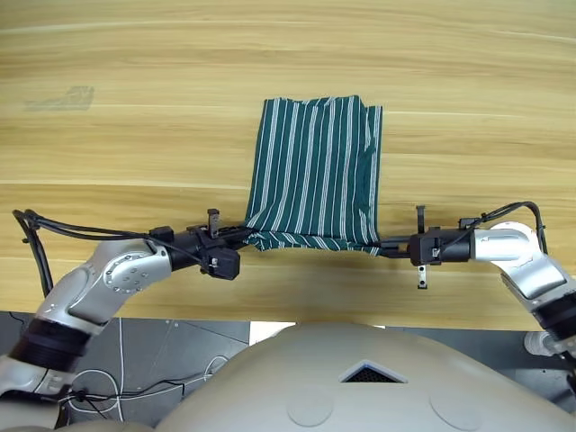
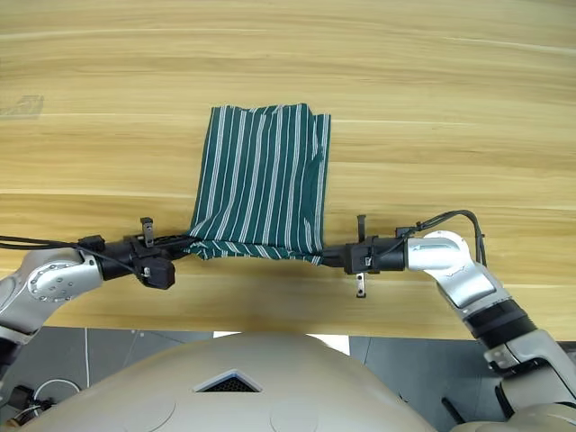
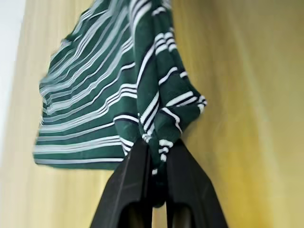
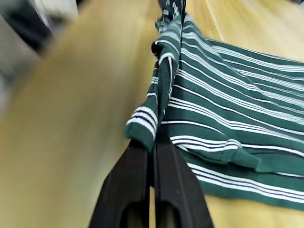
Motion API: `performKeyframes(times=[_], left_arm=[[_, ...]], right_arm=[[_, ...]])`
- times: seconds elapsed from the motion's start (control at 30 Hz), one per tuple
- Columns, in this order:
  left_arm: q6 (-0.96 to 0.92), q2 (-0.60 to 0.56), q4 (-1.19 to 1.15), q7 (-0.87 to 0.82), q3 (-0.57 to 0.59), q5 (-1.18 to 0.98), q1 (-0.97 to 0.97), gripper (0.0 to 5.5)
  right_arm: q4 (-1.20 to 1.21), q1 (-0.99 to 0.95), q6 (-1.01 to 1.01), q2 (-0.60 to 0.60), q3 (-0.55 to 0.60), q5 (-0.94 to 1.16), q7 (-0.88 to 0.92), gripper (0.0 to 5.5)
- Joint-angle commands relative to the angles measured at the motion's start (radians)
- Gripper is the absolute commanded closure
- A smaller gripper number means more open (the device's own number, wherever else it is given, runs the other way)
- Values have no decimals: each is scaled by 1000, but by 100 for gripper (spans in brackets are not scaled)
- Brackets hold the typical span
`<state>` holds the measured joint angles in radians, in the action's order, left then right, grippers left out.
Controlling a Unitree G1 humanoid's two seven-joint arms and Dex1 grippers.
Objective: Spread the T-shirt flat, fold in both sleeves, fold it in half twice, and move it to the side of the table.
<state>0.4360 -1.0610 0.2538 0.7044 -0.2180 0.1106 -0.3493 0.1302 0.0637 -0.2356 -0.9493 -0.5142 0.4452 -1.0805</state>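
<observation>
The T-shirt (image 1: pixel 315 171) lies mid-table (image 1: pixel 135 153). Its near edge is pinched and stretched between the left gripper (image 1: pixel 245 235) and the right gripper (image 1: pixel 379 246) — a barrier across the front. Passage: open wood surface left, right and beyond the cloth.

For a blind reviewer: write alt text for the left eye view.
The left gripper and right gripper each pinch a near corner of a green, white-striped T-shirt, folded to a narrow rectangle, its far part lying on a wooden table.
</observation>
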Motion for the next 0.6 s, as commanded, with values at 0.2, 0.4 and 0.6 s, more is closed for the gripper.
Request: performKeyframes(times=[0.2, 0.4, 0.6], left_arm=[[-267, -121, 392, 240, 309, -449, -341, 532], [-305, -103, 519, 335, 294, -362, -508, 532], [-335, -26, 439, 317, 215, -321, -291, 532]], right_arm=[[195, 141, 248, -57, 200, 204, -67, 550], [242, 225, 268, -27, 267, 182, -84, 550], [235, 181, 281, 57, 288, 151, -66, 550]])
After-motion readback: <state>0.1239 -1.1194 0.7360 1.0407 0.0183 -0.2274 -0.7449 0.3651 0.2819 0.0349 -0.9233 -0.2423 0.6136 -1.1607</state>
